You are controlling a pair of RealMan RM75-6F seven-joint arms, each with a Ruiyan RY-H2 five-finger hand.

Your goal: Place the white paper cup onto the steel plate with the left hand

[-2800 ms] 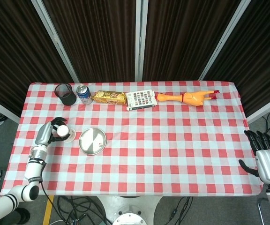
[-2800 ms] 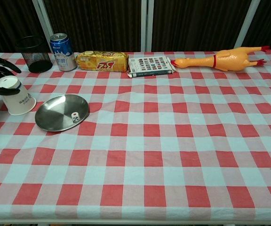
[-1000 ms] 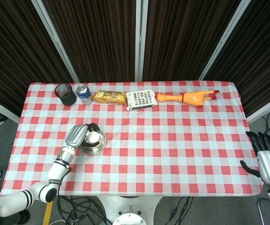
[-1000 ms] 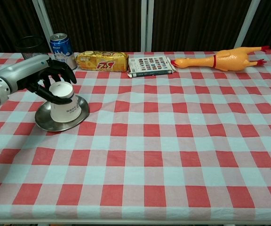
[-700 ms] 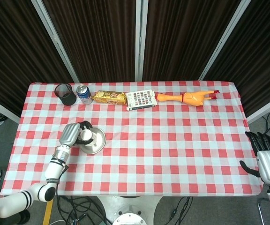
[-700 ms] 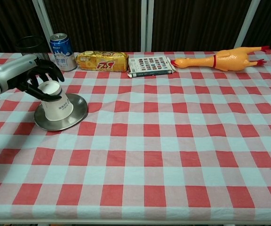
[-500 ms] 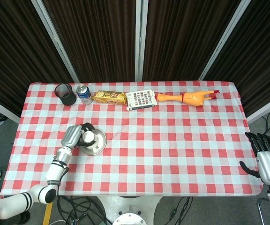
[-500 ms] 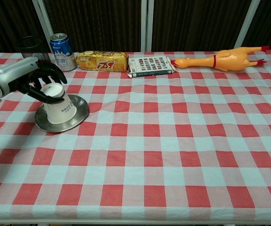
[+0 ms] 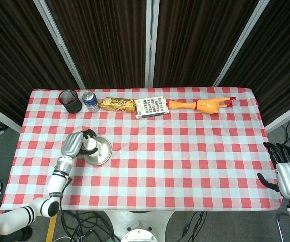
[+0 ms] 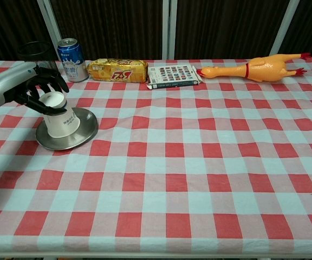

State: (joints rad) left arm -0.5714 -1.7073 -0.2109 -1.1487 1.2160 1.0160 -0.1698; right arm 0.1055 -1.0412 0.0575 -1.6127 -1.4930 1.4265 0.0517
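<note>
The white paper cup [image 10: 59, 118] stood upside down on the steel plate [image 10: 85, 130] at the left of the worktop [image 10: 199, 162], its wide mouth on the plate's left part and its narrow base uppermost, leaning a little to the left. The left hand [image 10: 37, 89] gripped it, dark fingers curled around the upper end from the left and far side, a hold that I judged suited to settling the cup before letting go. The right hand [image 9: 288, 169] hung off the right edge of the worktop with its fingers spread and nothing in them, clear of a job assigned to the other arm. The chest view showed the cup's side wall, its printed text, its lean and the rim meeting the plate, none of which could be read from above. The head view alone showed the right hand, the left forearm reaching in from the near left corner, and the cup sitting left of the plate's middle, with the far-side row of mesh pot [image 9: 70, 101], can [image 9: 89, 101], snack pack [image 9: 117, 104], book [image 9: 150, 107] and rubber chicken [image 9: 201, 105] well apart from it
</note>
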